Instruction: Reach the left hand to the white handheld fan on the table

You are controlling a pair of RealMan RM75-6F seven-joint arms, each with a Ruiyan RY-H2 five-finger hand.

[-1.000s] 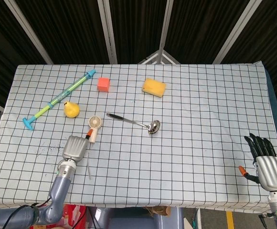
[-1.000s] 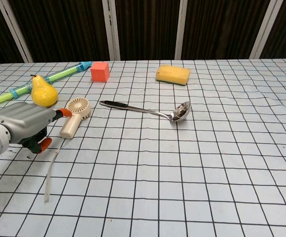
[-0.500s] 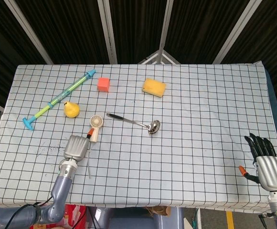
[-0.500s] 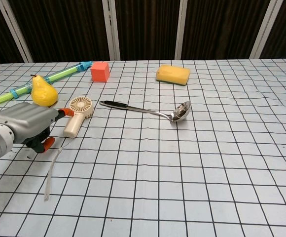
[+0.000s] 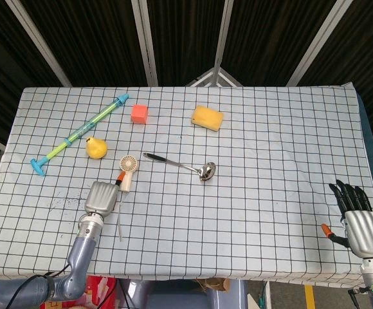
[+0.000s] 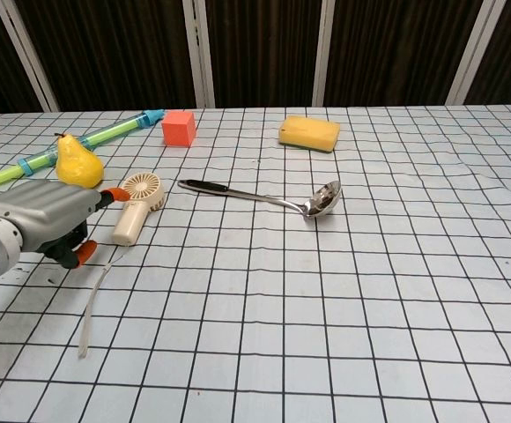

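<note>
The white handheld fan (image 5: 128,170) lies left of the table's middle, round head to the far side and handle (image 6: 128,226) toward me. My left hand (image 5: 101,197) hovers palm down just left of the handle's near end, grey back up. It holds nothing. An orange fingertip (image 6: 114,195) reaches close to the fan's neck, and I cannot tell whether it touches. Dark fingers hang under the palm in the chest view. My right hand (image 5: 356,217) rests at the near right edge of the table with its fingers stretched out and nothing in it.
A yellow pear (image 5: 96,147) and a blue-green syringe toy (image 5: 78,134) lie left of the fan. A steel ladle (image 5: 181,166) lies to its right. A red cube (image 5: 139,114) and a yellow sponge (image 5: 208,118) sit farther back. A thin white strip (image 6: 92,304) lies beside my left hand.
My left hand wavers by a few pixels beside the fan's handle. The fan's handle shifts very slightly. The right hand stays still.
</note>
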